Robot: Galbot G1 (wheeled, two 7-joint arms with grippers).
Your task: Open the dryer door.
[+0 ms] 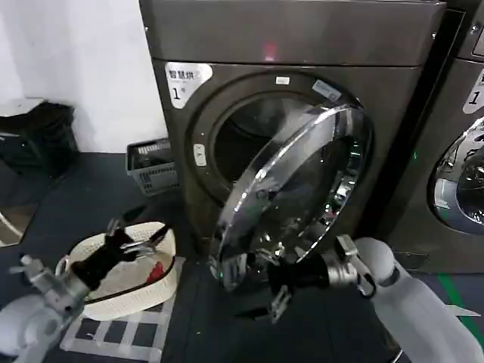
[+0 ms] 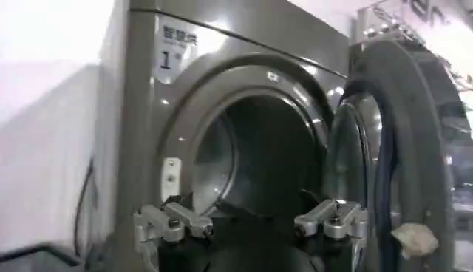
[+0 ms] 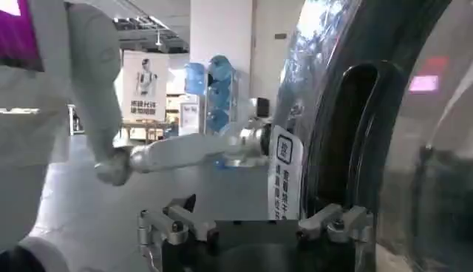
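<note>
The dryer (image 1: 302, 38), dark grey with a white "1" sticker, faces me. The dryer door (image 1: 302, 181), chrome-rimmed with dark glass, stands partly swung out on its right-hand hinge, and the drum opening shows behind it. My right gripper (image 1: 253, 287) is open at the door's lower free edge. In the right wrist view its fingers (image 3: 255, 225) are spread, with the door's dark inner side (image 3: 384, 111) close beside one finger. My left gripper (image 1: 132, 238) hangs open over the basket. From its wrist, the spread left gripper (image 2: 253, 222) looks into the drum, with the door (image 2: 392, 148) seen edge-on.
A white basket (image 1: 162, 283) of laundry sits on the floor at the left, on a white grid mat. A grey crate (image 1: 151, 166) stands against the wall beside the dryer. The neighbouring machine (image 1: 461, 174) is close on the right. A black crate stands far left.
</note>
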